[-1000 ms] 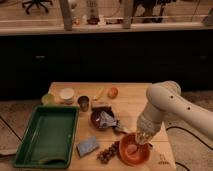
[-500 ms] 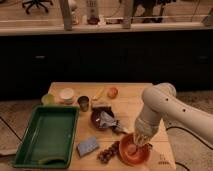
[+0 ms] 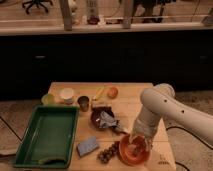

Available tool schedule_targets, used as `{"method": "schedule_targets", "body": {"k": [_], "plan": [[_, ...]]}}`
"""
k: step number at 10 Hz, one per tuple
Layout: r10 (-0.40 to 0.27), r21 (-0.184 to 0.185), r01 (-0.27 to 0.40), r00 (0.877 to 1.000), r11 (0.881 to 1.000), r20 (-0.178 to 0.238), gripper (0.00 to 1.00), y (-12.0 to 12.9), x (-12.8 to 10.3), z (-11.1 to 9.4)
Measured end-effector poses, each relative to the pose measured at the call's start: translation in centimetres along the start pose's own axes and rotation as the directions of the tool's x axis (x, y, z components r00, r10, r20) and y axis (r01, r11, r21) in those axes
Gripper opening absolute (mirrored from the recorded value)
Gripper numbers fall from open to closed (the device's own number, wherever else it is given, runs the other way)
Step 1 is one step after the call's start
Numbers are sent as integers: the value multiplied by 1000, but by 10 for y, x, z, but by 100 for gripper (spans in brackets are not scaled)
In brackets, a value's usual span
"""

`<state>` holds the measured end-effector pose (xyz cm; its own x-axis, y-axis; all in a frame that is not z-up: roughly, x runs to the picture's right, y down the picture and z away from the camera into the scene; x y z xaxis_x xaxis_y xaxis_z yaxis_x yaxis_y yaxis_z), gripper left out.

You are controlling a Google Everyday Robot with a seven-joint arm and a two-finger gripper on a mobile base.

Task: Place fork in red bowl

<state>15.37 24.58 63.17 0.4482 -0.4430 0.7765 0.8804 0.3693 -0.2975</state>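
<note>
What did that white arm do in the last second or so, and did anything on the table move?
The arm barely moved, only opening its pincer. Its pincer stayed low over the red bowl. The fork is too small to make out. The green tray, the dark bowl holding the crumpled wrapper, the blue sponge and the small white bowl did not move.

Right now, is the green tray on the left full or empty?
Nearly empty. The green tray has just one long green thing lying inside it. The gripper is over at the red bowl, away from the tray.
</note>
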Motion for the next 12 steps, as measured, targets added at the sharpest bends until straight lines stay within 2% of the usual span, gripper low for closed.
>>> {"method": "schedule_targets", "body": {"k": [8, 12], "plan": [[1, -12, -2, 1000, 1000, -7, 80, -5, 1, 1], [1, 1, -1, 1000, 1000, 9, 80, -4, 6, 1]]}}
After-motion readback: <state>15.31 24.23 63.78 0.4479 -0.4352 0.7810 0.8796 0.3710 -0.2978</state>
